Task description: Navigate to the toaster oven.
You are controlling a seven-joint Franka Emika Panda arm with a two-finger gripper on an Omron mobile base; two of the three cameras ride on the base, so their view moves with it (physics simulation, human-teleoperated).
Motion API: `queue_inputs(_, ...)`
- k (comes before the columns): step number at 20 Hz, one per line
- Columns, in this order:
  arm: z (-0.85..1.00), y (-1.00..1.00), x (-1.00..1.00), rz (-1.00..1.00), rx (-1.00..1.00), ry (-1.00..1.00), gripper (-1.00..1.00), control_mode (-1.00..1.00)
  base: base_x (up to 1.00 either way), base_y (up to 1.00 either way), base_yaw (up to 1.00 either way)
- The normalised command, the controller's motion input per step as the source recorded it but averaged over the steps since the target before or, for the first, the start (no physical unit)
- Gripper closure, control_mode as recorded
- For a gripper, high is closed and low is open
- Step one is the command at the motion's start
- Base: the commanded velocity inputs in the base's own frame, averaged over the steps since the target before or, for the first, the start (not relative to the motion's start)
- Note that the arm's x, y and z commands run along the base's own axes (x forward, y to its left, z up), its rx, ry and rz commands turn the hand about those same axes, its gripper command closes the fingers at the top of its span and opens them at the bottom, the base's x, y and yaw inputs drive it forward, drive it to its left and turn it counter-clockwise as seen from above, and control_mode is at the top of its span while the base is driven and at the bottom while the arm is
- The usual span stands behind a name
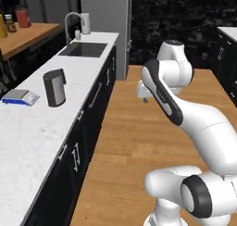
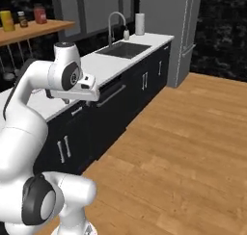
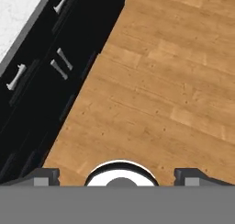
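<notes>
the gripper [image 3: 117, 175] hangs over the wood floor [image 3: 160, 90] beside the black cabinets [image 3: 41, 99], fingers [image 3: 45, 175] spread wide, holding nothing. i can't spot the toaster oven from here.

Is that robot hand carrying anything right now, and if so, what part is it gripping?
Nothing is held. In the hand view the gripper has its two fingertips set wide apart, with wooden floor and black cabinets beyond them.

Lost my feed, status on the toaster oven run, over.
Two-finger gripper open, empty, over wood floor. No toaster oven sighted. Dark kettle on white counter. Aisle clear.
</notes>
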Motion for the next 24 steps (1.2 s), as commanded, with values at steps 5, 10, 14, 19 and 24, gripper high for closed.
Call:
queue_inputs(5,0.00,0.00,0.00,0.00,0.00,0.00,-1.00,1.00,0.45,-0.28,-0.55)
queue_inputs(10,0.00,0.00,0.00,0.00,0.00,0.00,-1.00,1.00,0.37,0.00,-0.68)
queue_inputs(14,0.00,0.00,0.00,0.00,0.00,0.00,-1.00,1.00,0.37,-0.02,-0.64)
queue_inputs(19,0.00,0.00,0.00,0.00,0.00,0.00,-1.00,1.00,0.55,0.00,-0.57)
queue_inputs(24,0.00,0.00,0.00,0.00,0.00,0.00,-1.00,1.00,0.59,0.00,-0.53)
